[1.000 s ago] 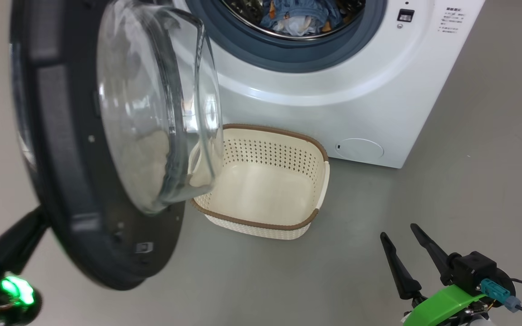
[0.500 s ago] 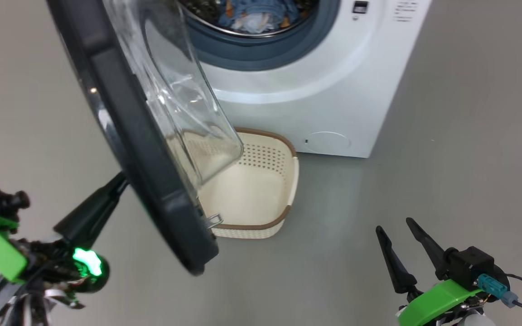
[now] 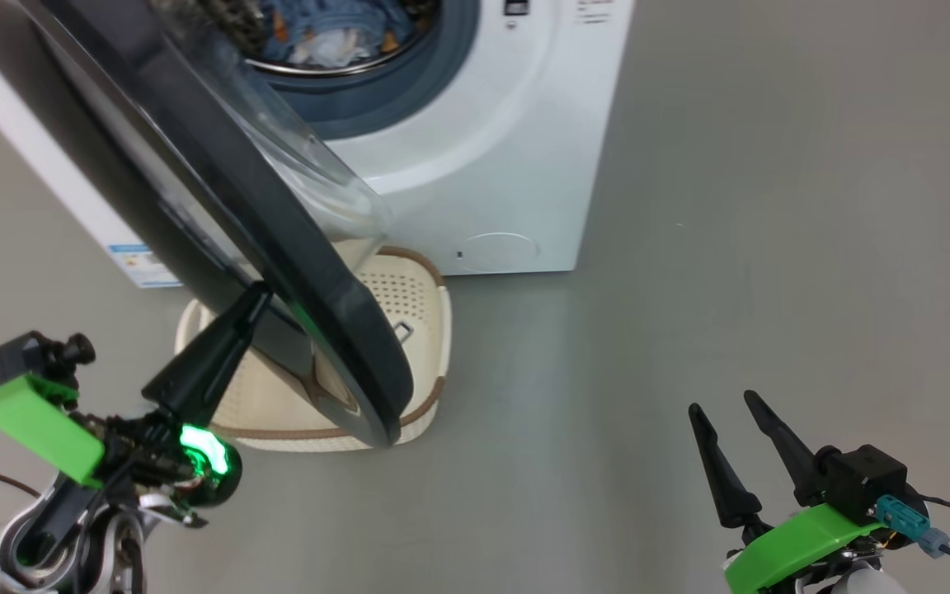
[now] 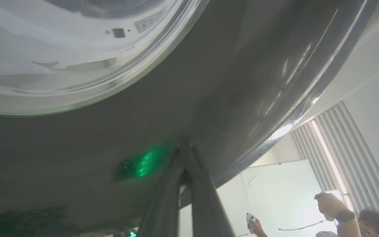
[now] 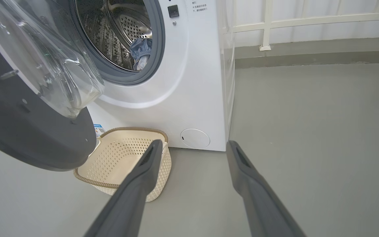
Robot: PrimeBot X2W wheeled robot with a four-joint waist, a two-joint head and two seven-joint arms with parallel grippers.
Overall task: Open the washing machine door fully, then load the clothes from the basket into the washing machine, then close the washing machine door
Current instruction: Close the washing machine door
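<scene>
Door: the washing machine door (image 3: 219, 206) stands partly swung out from the washing machine (image 3: 483, 148), with its glass bowl facing the drum and its glossy black face turned away.
Clothes: the clothes (image 3: 318, 37), blue with pale and orange bits, lie inside the machine's steel drum.
Basket: the basket (image 5: 127, 154) sits on the floor just before the machine's front, under the door's lower edge, and its cream bottom shows.
Left gripper: the left gripper (image 3: 254, 295) is clenched on nothing, its tips against the door's outer face on the side away from the machine. Its green lamp is mirrored in the gloss.
Right gripper: the right gripper (image 3: 721, 403) is released and holds nothing, well out in front of the machine.
Floor: the floor (image 3: 772, 206) around the machine is smooth grey with a faint sheen.
Room: a white railing (image 5: 268, 24) runs along a pale wall behind the machine. Past the door's edge are vertical blinds (image 4: 341, 148) and a person's raised hand (image 4: 329, 204).
</scene>
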